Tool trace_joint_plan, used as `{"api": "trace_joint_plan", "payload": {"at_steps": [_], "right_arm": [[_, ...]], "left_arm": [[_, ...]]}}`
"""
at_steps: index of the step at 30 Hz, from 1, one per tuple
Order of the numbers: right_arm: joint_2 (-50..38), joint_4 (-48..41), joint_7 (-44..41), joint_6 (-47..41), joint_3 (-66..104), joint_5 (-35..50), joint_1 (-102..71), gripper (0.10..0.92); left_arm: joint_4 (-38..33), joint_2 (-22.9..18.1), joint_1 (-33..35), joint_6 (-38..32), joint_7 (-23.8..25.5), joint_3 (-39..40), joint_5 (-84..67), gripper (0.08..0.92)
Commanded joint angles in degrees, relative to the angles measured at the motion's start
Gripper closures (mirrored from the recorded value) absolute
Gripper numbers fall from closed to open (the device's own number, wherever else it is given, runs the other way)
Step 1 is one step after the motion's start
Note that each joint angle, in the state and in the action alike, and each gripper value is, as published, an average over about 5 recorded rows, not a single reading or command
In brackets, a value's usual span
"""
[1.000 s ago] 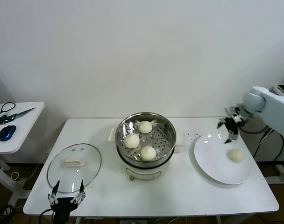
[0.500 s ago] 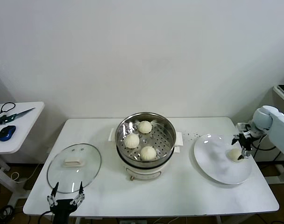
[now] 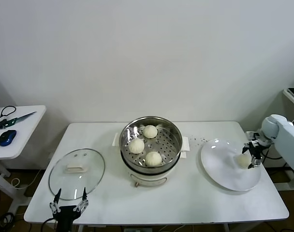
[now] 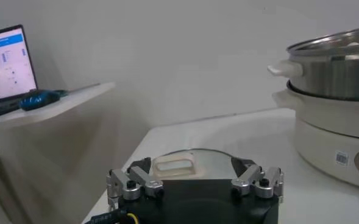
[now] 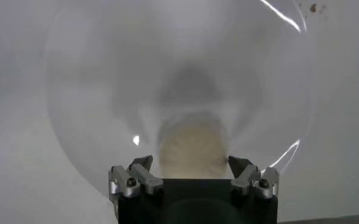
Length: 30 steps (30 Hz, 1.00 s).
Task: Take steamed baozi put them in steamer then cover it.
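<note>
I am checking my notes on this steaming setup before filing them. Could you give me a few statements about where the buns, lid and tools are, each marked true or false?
1. Three baozi lie in the steamer. True.
2. The cover sits on the steamer. False: it lies on the table, to the steamer's left.
3. The right tool is at the last baozi on the plate, jaws open. True.
4. The left tool grips the cover's handle. False: it hangs open at the table's near edge, beside the cover.
5. The plate holds two buns. False: one.
</note>
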Motion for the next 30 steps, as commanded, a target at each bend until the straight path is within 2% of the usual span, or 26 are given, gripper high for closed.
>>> {"api": "trace_joint_plan", "payload": {"at_steps": [1, 7, 13, 20, 24, 30], "right_arm": [[1.77, -3.31, -0.05, 1.15, 2.75, -3.42, -1.41, 0.203], [1.98, -3.27, -0.47, 1.39, 2.88, -3.7, -1.12, 0.212], [2.18, -3.2, -0.29, 1.5, 2.66, -3.09, -0.72, 0.295], [1.58, -1.23, -0.25, 0.7, 0.86, -0.57, 1.19, 0.333], [0.12, 2.52, -0.22, -1.24, -5.39, 6.29, 6.02, 0.344], [0.94, 7.4, -0.17, -5.54, -22.45, 22.66, 23.37, 0.347]], "left_arm": [[0.08, -0.06, 0.21, -0.15, -0.05, -0.11, 0.08, 0.177], [0.01, -0.07, 0.59, -0.22, 0.08, -0.16, 0.06, 0.177], [-0.12, -0.08, 0.86, -0.08, 0.4, -0.03, 0.34, 0.177], [-0.34, -0.09, 1.22, -0.1, 0.65, -0.06, 0.25, 0.177], [-0.52, 0.05, 1.6, -0.08, 1.25, 0.04, 0.19, 0.177], [-0.64, 0.23, 1.57, -0.06, 1.83, 0.74, 0.19, 0.177]]}}
